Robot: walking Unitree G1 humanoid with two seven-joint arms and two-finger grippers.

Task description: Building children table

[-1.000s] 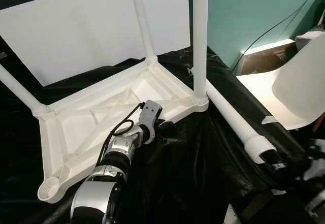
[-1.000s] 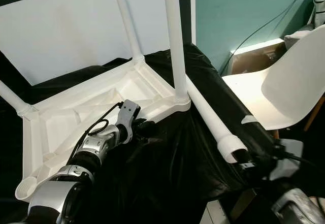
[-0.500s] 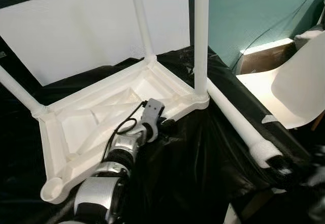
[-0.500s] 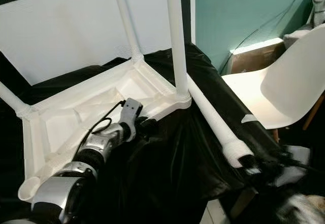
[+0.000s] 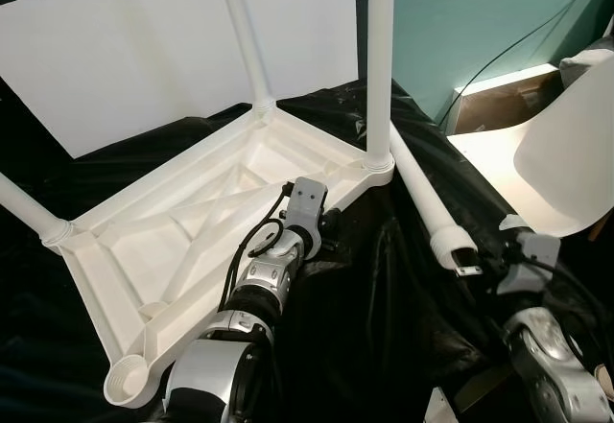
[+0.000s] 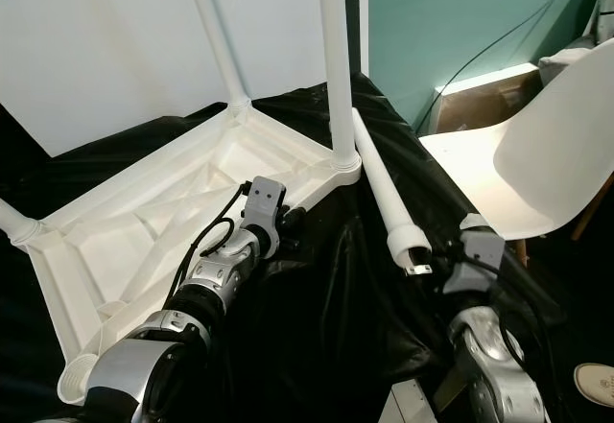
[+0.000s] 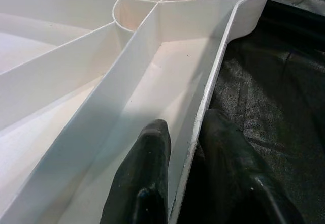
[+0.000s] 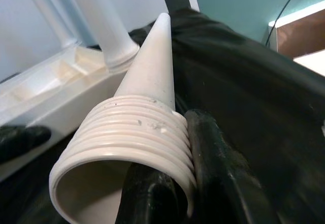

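At the near right, the right gripper (image 6: 429,268) is clenched on the threaded end of a loose white table leg (image 5: 419,192); in the right wrist view one black finger (image 8: 216,170) is pressed against the ribbed thread outside, the other is seen at the open mouth of the tube. The leg is held tilted, its threaded end near and its tapered tip pointing far-left, toward the far right corner of the table. The upturned white children's table top (image 5: 182,241) is laid on a black cloth (image 5: 384,317) at centre left, its ribbed underside facing up. At the near left corner an empty round socket (image 5: 128,382) is seen. The left gripper (image 5: 326,229) is placed at the near right edge of the table top; in the left wrist view its fingers (image 7: 147,178) are closed over the rim, one inside the frame, the other outside on the cloth. Three fitted legs are standing upright: one at the far right corner (image 5: 380,58), one at the far corner (image 5: 244,35), one at the left corner (image 5: 24,207). A white chair (image 6: 537,159) is noted at the right. A white board (image 5: 144,49) is propped behind the table, and a teal wall (image 5: 480,11) is seen at the far right.
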